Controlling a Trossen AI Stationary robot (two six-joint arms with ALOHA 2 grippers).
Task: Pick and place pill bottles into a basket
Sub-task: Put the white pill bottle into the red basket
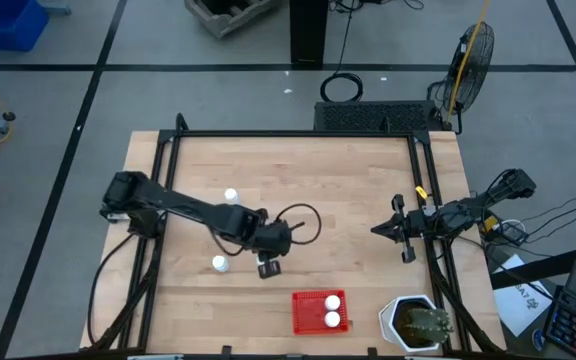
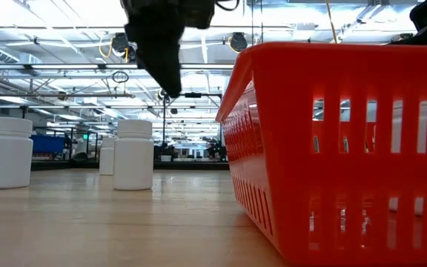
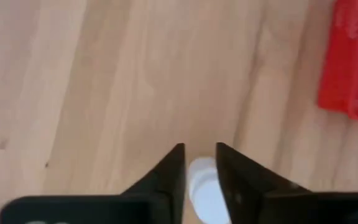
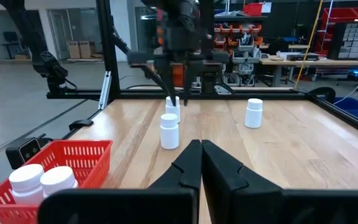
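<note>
The red basket (image 1: 304,312) stands near the table's near edge with two white pill bottles (image 1: 333,310) in it. Three more bottles stand upright on the table; two show in the high view (image 1: 231,196) (image 1: 220,263) and all three in the low view (image 2: 6,152) (image 2: 134,154) (image 2: 107,156). My left gripper (image 1: 268,262) points down near the table's middle, its fingers a little apart, with a white bottle cap (image 3: 204,177) showing between them. My right gripper (image 1: 376,229) is shut and empty at the table's right side. My left gripper comes from above, pointing down, with a bottle's cap (image 3: 202,174) between its two fingers in the wrist view. In the low view its fingertips (image 2: 173,93) stand higher than the bottle caps. I cannot tell whether the fingers touch the bottle.
A white octagonal pot with a green plant (image 1: 413,322) stands at the near right corner, right of the basket. Black frame rails run along the table's left, right and far edges. Bare wood lies between the two arms.
</note>
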